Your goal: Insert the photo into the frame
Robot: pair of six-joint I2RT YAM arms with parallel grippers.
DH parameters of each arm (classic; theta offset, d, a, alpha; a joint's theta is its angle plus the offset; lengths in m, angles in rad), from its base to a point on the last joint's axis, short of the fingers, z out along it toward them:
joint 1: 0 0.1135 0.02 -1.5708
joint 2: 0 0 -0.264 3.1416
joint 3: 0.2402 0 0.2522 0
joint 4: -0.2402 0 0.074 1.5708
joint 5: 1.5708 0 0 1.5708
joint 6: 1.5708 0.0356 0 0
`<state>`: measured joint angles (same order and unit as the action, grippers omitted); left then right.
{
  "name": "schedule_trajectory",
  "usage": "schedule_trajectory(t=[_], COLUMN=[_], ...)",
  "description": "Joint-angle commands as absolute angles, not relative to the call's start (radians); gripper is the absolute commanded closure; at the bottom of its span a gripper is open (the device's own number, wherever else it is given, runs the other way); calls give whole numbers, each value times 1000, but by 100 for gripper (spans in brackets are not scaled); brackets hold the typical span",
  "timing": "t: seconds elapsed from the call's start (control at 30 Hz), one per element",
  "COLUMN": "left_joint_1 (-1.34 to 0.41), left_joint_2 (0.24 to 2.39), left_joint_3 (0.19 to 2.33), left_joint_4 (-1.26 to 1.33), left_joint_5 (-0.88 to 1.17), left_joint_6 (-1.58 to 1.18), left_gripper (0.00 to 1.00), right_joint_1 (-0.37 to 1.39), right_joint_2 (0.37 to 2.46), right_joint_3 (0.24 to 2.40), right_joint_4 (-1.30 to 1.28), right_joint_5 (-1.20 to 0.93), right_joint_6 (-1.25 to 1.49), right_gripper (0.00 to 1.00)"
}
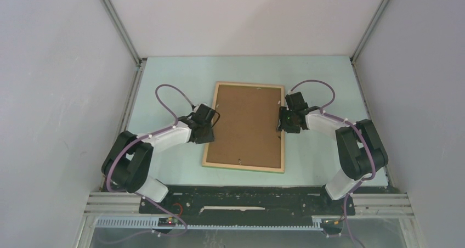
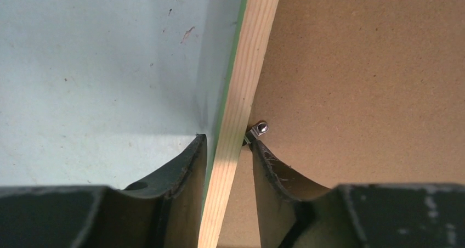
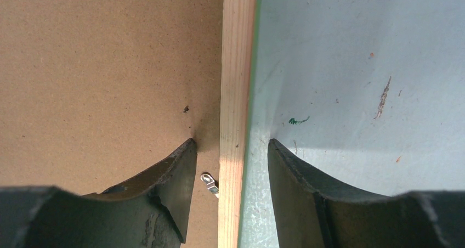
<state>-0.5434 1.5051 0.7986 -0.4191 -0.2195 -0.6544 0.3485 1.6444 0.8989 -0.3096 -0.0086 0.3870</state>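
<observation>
The frame [image 1: 243, 165] lies lengthwise between both arms. The right gripper [image 3: 231, 144] straddles its right rail, spread; whether the left gripper [image 2: 228, 139] pinches the left rail is unclear.

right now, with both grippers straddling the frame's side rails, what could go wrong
The left gripper has its inner finger right at a small metal tab beside the frame rail; closing could bend it.
The right gripper is open with gaps either side of its rail; closing alone could shove the frame sideways.
The photo lies brown back up in the frame; lifting unevenly might let it shift.
</observation>
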Motion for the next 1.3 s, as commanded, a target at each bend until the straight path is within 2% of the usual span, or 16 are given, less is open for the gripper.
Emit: schedule_trajectory(t=[0.0,0.13,0.23,0.27,0.3,0.33,0.37,0.43,0.5,0.6,0.83,1.13,1.27], left_joint_1=[-521,-516,-513,-511,-511,-511,-511,-510,-509,-503,-435,-345,-340], left_joint_2=[1545,1531,1521,1514,1501,1476,1454,1404,1369,1376,1581,1874,1939], left_joint_3=[791,781,781,780,779,778,778,782,800,856,1082,1375,1437], left_joint_4=[-410,-402,-407,-410,-412,-416,-420,-431,-438,-436,-401,-436,-460], left_joint_5=[-235,-224,-204,-198,-192,-191,-195,-210,-225,-253,-218,-114,-127], left_joint_6=[-635,-623,-620,-619,-616,-615,-616,-620,-624,-622,-602,-522,-529], left_gripper=[67,78,81,79,73,63,48,30,19,12,10,26,29], right_joint_1=[352,352,355,357,359,359,360,360,361,361,365,366,366], right_joint_2=[1677,1677,1679,1680,1682,1682,1682,1683,1683,1685,1698,1699,1699], right_joint_3=[899,899,901,902,903,904,905,905,907,909,925,926,925], right_joint_4=[-347,-346,-349,-351,-352,-352,-354,-354,-355,-356,-368,-371,-374], right_joint_5=[51,51,59,62,64,63,65,67,67,69,76,74,72], right_joint_6=[364,364,364,365,365,365,365,365,366,364,361,359,358], right_gripper=[43,42,43,42,42,43,42,43,42,42,42,42,42])
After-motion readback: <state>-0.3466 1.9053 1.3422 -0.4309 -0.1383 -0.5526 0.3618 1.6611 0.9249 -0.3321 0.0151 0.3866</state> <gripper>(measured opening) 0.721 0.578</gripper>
